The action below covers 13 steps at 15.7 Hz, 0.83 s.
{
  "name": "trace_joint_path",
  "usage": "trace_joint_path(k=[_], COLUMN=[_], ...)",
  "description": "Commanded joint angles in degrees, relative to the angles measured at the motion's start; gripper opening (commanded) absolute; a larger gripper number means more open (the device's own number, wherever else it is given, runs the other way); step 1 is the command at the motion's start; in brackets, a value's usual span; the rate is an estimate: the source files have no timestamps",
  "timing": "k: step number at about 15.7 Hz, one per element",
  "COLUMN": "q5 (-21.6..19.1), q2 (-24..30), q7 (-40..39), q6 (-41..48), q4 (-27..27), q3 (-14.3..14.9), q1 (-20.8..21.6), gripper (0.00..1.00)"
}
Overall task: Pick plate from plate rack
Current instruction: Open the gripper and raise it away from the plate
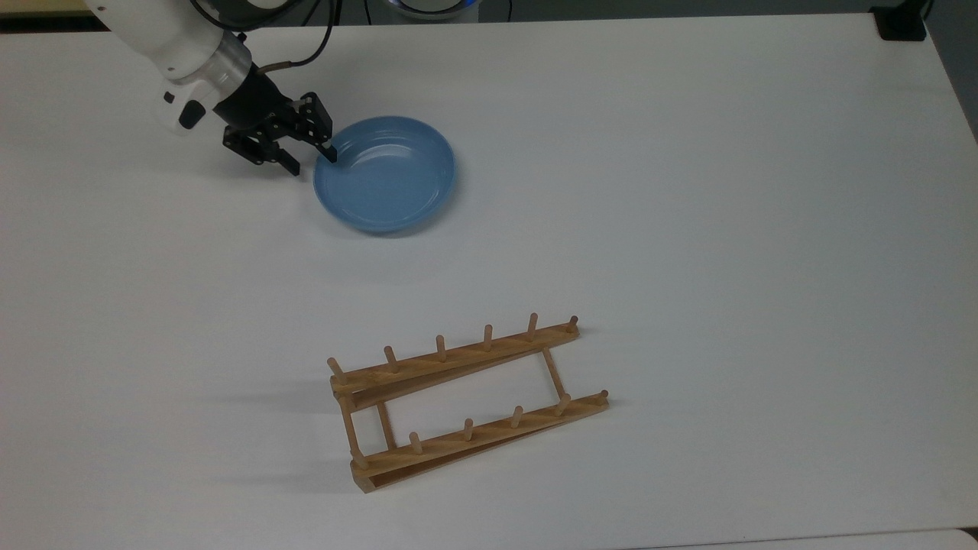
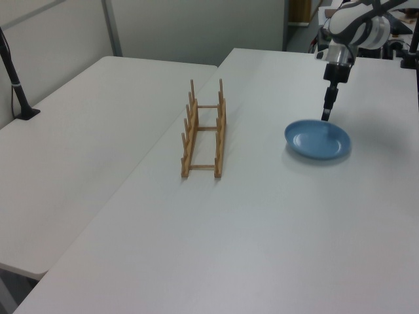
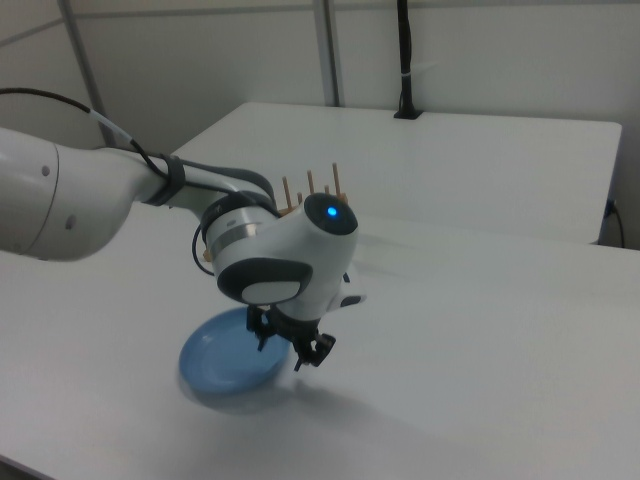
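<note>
We see the plate (image 1: 386,174) lying flat on the white table (image 1: 688,191), rim up, well apart from the plate rack (image 1: 458,401). It's off the rack entirely. In the top view it sits toward the upper left, w/ the rack nearer the bottom centre.

The gripper (image 1: 309,160) is at the plate's edge on the top view's left. Its jaws are spread apart and hold nothing. One finger tip is over the plate's rim, the other is outside the plate above bare table. We can't tell from the top view whether that tip touches the rim. In the left view the gripper (image 2: 325,115) hangs just above the plate's (image 2: 318,139) far edge, w/ no visible gap btwn them.

The rack (image 2: 203,131) stands on its rails w/ pegs upright and no dish in any slot. In the right view its pegs (image 3: 310,186) poke up behind the arm (image 3: 285,255), and the plate (image 3: 225,360) shows below the wrist, w/ the gripper (image 3: 295,352) just beside it.

A black post (image 2: 13,75) stands on the neighbouring table (image 2: 78,137) at the left view's left.
</note>
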<state>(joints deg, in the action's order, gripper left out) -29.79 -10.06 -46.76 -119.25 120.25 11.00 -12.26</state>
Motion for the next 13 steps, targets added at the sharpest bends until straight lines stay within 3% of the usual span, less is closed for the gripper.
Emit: trace_joint_path(k=[1, 5, 9, 13], q5=[0.87, 3.76, 7.01, 19.21], q2=[1.71, 5.22, 6.36, 8.57], q7=[2.81, 8.94, 21.76, 42.93], q6=[9.28, 18.24, 26.17, 26.79], q4=[-6.33, -13.7, -22.94, -27.42], q3=[1.82, 2.09, 1.66, 1.57], q1=[-0.22, -0.04, 1.53, 8.73], gripper=[1.0, 1.0, 1.0, 1.0])
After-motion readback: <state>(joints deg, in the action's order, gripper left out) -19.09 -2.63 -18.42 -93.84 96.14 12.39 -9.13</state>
